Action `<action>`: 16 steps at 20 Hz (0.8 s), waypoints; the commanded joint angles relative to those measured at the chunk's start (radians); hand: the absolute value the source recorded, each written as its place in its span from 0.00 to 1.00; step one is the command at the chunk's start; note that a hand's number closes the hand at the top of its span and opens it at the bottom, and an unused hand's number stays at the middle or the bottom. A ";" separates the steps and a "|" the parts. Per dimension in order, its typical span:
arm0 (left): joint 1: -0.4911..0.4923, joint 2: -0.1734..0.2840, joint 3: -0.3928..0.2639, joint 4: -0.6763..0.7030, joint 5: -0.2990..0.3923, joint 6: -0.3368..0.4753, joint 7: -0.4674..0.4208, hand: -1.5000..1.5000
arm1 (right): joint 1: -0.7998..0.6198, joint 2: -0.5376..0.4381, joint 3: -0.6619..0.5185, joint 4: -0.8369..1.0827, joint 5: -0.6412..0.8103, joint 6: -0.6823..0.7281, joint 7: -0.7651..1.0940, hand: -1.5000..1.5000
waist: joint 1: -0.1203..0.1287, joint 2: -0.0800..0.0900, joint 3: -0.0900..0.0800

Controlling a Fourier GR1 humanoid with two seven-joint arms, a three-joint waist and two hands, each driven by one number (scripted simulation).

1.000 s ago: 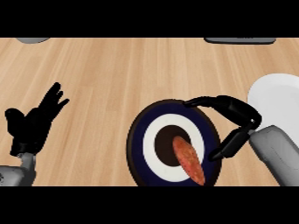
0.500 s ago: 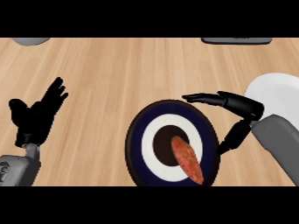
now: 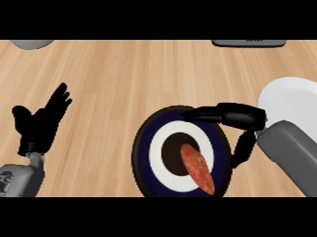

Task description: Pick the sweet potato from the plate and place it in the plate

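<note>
An orange-red sweet potato [image 3: 197, 168] lies slanted on a round plate with a dark blue rim, a white ring and a dark centre [image 3: 151, 152]. My right hand [image 3: 238, 117] hovers at that plate's upper right edge, fingers stretched left over the rim and thumb hanging down beside it, holding nothing. It does not touch the sweet potato. A plain white plate [image 3: 298, 104] sits at the right, partly hidden by my right forearm. My left hand [image 3: 41, 121] rests open at the left, fingers up.
The wooden counter [image 3: 141, 78] spreads across the view. A grey round object [image 3: 31, 44] shows at the top left edge and a dark flat object [image 3: 249, 42] at the top right edge.
My right hand has shifted left and slightly down, its fingers now reaching over the dark plate's upper rim. The left hand and the sweet potato have stayed where they were.
</note>
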State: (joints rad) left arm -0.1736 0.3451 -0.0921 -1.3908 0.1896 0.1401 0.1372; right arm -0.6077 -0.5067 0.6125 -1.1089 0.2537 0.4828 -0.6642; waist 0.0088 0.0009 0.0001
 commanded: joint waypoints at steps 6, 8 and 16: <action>0.019 -0.023 0.024 -0.003 -0.024 -0.023 -0.003 0.50 | 0.002 0.001 0.038 -0.090 0.180 0.054 0.036 0.00 | -0.007 -0.002 0.000; 0.080 -0.020 0.017 -0.124 -0.023 0.004 0.051 0.50 | 0.014 -0.006 0.047 -0.159 0.195 0.071 0.102 0.00 | -0.004 -0.005 0.000; -0.010 -0.021 0.084 -0.059 -0.025 -0.045 0.076 0.50 | 0.056 0.059 0.033 -0.177 0.313 0.120 0.126 0.00 | -0.008 -0.002 0.000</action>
State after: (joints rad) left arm -0.1606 0.3137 -0.0397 -1.4182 0.1540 0.1096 0.1618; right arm -0.5919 -0.4654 0.6571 -1.2278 0.5285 0.5428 -0.5540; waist 0.0032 -0.0005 -0.0002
